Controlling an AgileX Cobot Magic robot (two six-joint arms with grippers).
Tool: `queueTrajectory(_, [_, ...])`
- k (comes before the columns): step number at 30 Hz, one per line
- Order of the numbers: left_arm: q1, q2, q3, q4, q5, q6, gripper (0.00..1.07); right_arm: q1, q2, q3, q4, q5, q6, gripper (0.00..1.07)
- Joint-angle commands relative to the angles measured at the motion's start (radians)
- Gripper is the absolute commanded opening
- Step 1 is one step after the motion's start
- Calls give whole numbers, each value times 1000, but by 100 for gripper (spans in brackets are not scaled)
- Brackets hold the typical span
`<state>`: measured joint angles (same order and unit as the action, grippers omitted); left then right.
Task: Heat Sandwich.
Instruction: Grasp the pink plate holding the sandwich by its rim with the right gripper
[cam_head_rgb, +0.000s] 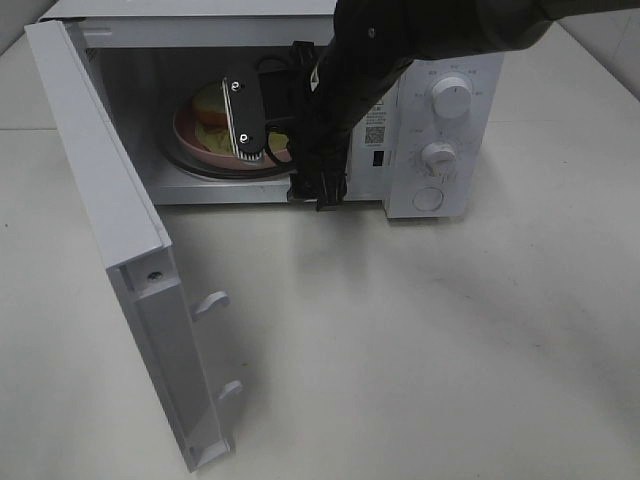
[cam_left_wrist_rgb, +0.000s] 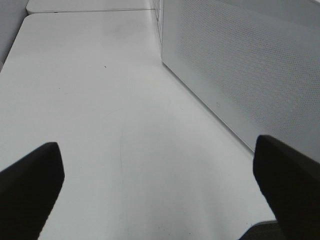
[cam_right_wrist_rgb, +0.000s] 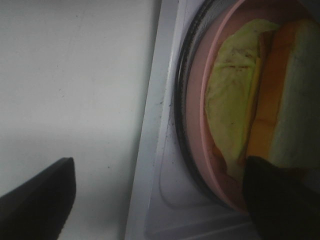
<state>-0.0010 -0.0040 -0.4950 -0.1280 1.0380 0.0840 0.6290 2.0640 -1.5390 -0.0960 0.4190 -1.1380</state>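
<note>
Site: white microwave (cam_head_rgb: 440, 120) standing on a pale surface (cam_head_rgb: 450, 330), two dials and a round button down its front panel.
Door: the door (cam_head_rgb: 110, 220) is swung fully open toward the left of the high view, inner face showing.
Cavity: a glass turntable (cam_right_wrist_rgb: 182, 100) with a round pink plate (cam_right_wrist_rgb: 197, 100) resting on it.
Sandwich: the sandwich (cam_right_wrist_rgb: 287, 85) lies on the pink plate inside the microwave; white bread face, orange-tan crust edge, and a yellowish layer spreading out beside it toward the plate rim.
Right arm: comes in from the upper right of the high view and reaches into the open cavity, hiding part of the plate.
Right hand: the right hand (cam_right_wrist_rgb: 157, 170) is spread wide and grips nothing. One finger hangs over the surface in front of the microwave sill; the other sits over the near edge of the plate, close to a corner of the sandwich. Contact cannot be told.
Left hand: the left hand (cam_left_wrist_rgb: 160, 170) is spread wide and empty, above bare surface next to a white perforated panel (cam_left_wrist_rgb: 240, 65). Not seen in the high view.
</note>
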Motion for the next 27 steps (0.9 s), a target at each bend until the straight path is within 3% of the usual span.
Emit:
queueTrajectory(1, [2, -29, 3, -4, -2, -7, 98, 6, 38, -51, 5, 8, 18, 85])
queueTrajectory(19, [2, -29, 3, -4, -2, -7, 98, 26, 265, -337, 2, 127, 89, 81])
queueTrajectory(27, [2, -29, 3, -4, -2, -7, 98, 26, 318, -381, 0, 153, 135, 79])
